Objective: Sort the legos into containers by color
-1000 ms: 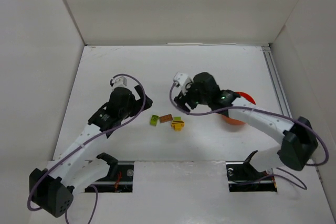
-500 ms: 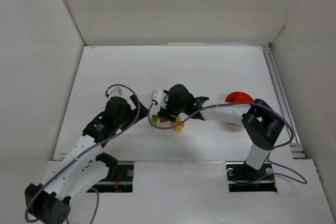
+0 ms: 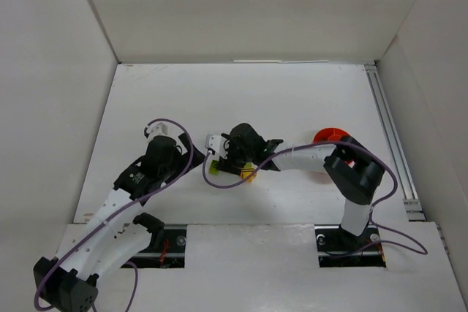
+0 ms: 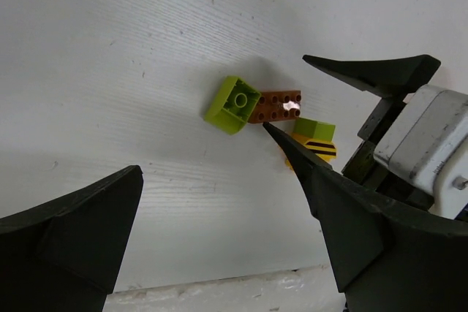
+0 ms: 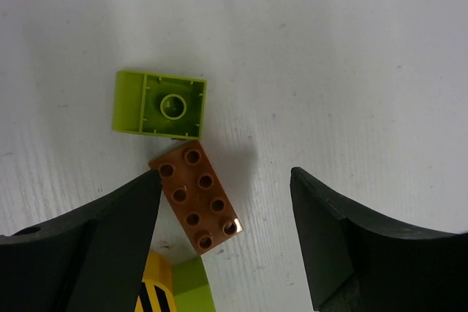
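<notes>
Legos left on the desk [image 3: 292, 100]: a brown brick [image 5: 196, 197] touching an upturned lime brick [image 5: 161, 102], a yellow-and-green striped piece [image 4: 313, 140] just beside, right claw [image 5: 225, 174] spread wide over the brown one, left claw [image 4: 202, 147] wide too, the orange-red bowl [image 3: 330, 137] well apart, so sorting looks unfinished.

We see a lime plastic brick [image 5: 161, 104] lying hollow side up mid-table, touching a brown eight-stud plate [image 5: 196, 197]. A yellow black-striped brick [image 5: 153, 291] lies just beside them, and a round orange-red plastic bowl [image 3: 329, 135] stands towards the right edge.
</notes>
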